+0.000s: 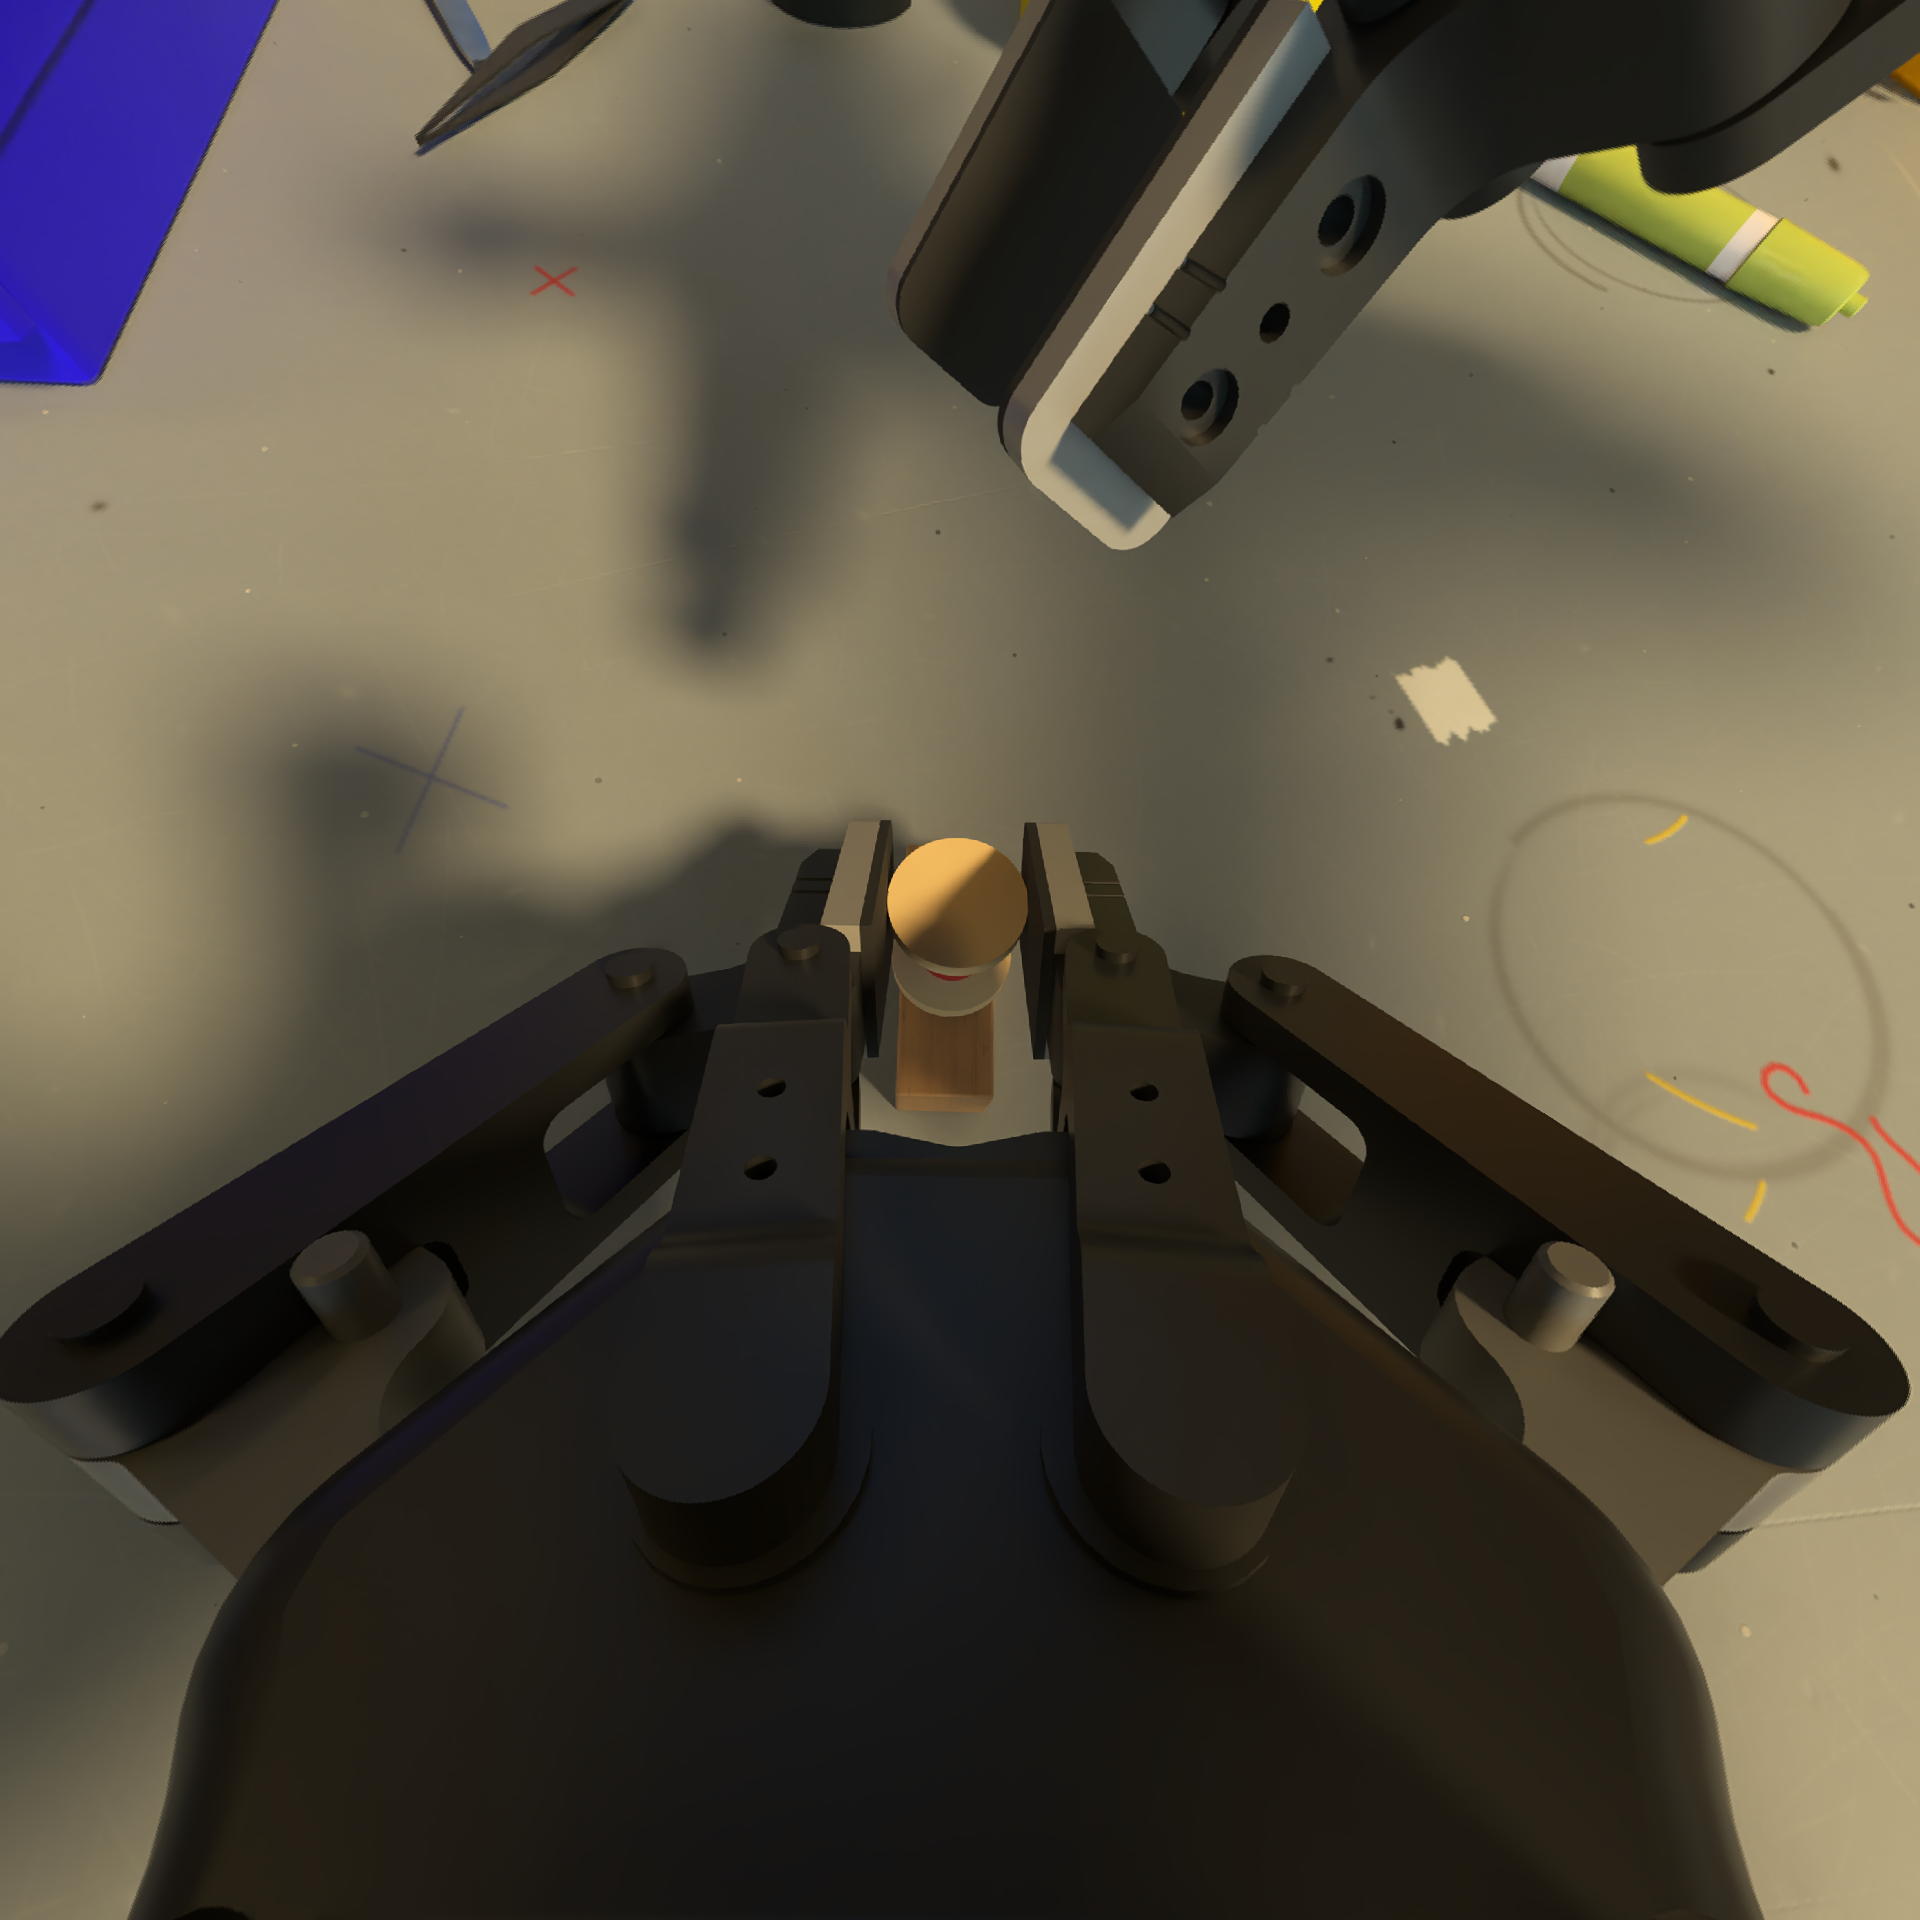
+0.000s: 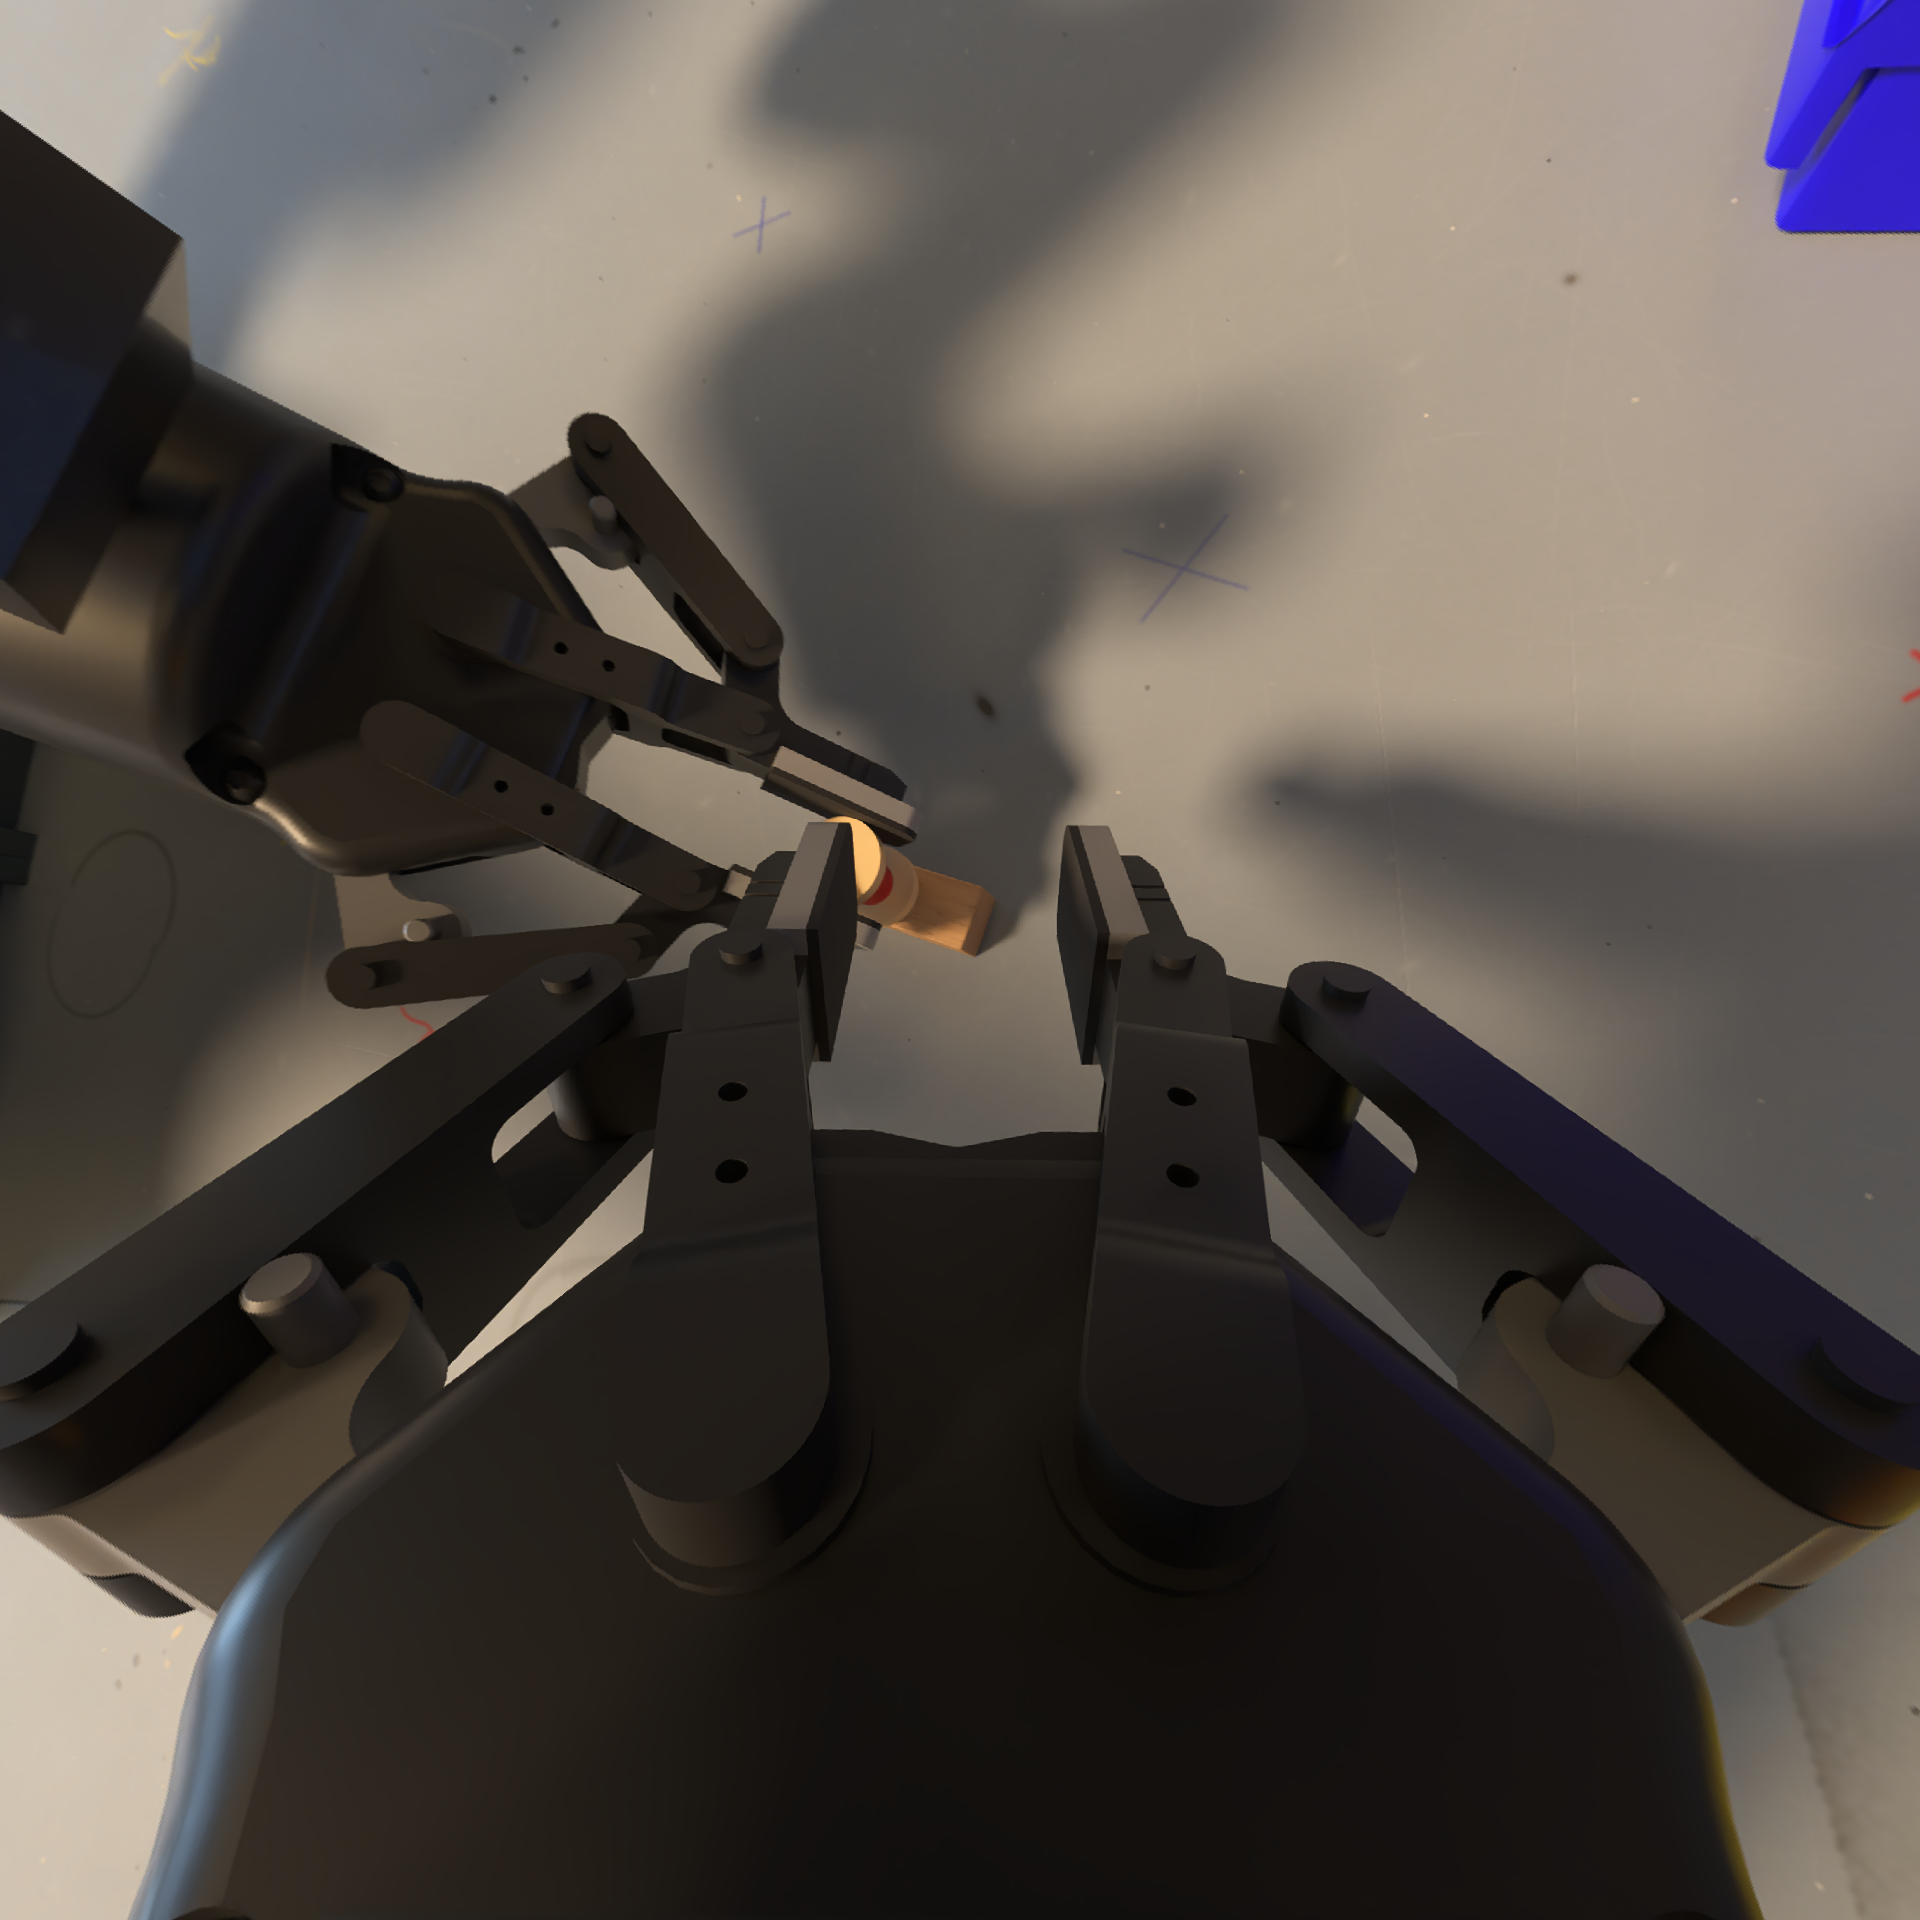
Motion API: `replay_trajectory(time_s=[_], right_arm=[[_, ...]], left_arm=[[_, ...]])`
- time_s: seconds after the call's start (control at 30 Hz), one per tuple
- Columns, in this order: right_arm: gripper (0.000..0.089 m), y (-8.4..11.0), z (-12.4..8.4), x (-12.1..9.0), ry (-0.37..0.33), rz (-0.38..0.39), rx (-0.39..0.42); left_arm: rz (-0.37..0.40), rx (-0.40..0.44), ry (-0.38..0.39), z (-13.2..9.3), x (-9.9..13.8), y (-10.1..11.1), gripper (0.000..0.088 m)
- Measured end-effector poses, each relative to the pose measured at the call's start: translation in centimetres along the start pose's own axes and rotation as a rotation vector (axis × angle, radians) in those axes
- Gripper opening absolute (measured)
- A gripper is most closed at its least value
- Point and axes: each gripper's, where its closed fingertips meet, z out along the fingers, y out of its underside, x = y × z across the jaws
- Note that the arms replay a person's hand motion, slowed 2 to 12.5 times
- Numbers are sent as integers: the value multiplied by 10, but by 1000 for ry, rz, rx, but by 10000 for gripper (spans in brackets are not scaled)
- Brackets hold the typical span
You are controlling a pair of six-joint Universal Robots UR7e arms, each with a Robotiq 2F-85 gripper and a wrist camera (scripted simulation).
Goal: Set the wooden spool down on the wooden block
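Left wrist view: the left gripper [image 1: 957, 899] grasps the round tan wooden spool [image 1: 956, 914], which sits upright atop the small rectangular wooden block [image 1: 943, 1065] on the grey bench [image 1: 1039, 675].

Right wrist view: the right gripper [image 2: 956, 925] hangs released and empty, with spool [image 2: 868, 868] and block [image 2: 945, 909] just beyond its left finger.

Wooden block [image 1: 943, 1062]: wooden spool [image 1: 956, 902] is covering its top.
Blue tray [image 1: 99, 177]: frame edge is cutting it off.
Yellow-green marker [image 1: 1714, 234]: right gripper [image 1: 1091, 457] is hiding one end.
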Motion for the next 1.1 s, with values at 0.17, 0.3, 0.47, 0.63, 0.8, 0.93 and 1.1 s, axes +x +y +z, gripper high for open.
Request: replay_trajectory(time_s=[0.17,0.3,0.47,0.63,0.8,0.93,1.1], right_arm=[[392,3,1,4,25,2,-23],[395,4,3,3,11,15,-28],[393,6,6,1,-7,28,-35],[374,9,9,3,1,47,-57],[321,8,11,3,0,49,-58],[273,4,12,1,-17,18,-37],[211,0,12,-3,-28,-82,-17]], left_arm=[[-1,-2,-3,0,0,0,222],[-2,-4,-4,0,0,0,222],[-2,-11,-3,1,0,0,222],[-3,-16,5,1,0,0,222],[0,-19,13,2,0,0,222],[4,-23,21,2,0,1,222],[2,-30,27,2,0,1,222]])
